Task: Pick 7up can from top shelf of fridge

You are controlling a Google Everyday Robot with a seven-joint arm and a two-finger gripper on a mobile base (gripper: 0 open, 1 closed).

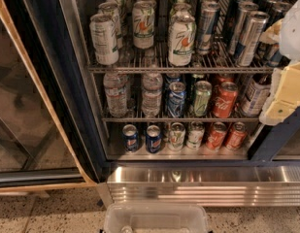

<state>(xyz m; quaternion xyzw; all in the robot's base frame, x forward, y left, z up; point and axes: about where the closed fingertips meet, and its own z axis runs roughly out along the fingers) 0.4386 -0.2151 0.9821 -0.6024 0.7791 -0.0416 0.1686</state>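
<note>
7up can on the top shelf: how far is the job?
Done: the fridge looks open. In hand: the hand is at the right edge, beside the top shelf, away from the 7up can. Left: reach that front can, grasp it, lift it out.

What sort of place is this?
Likely an office or shop drinks corner: a glass-door fridge, its top shelf packed with cans, and a speckled floor. The gripper hangs at the right edge.
</note>
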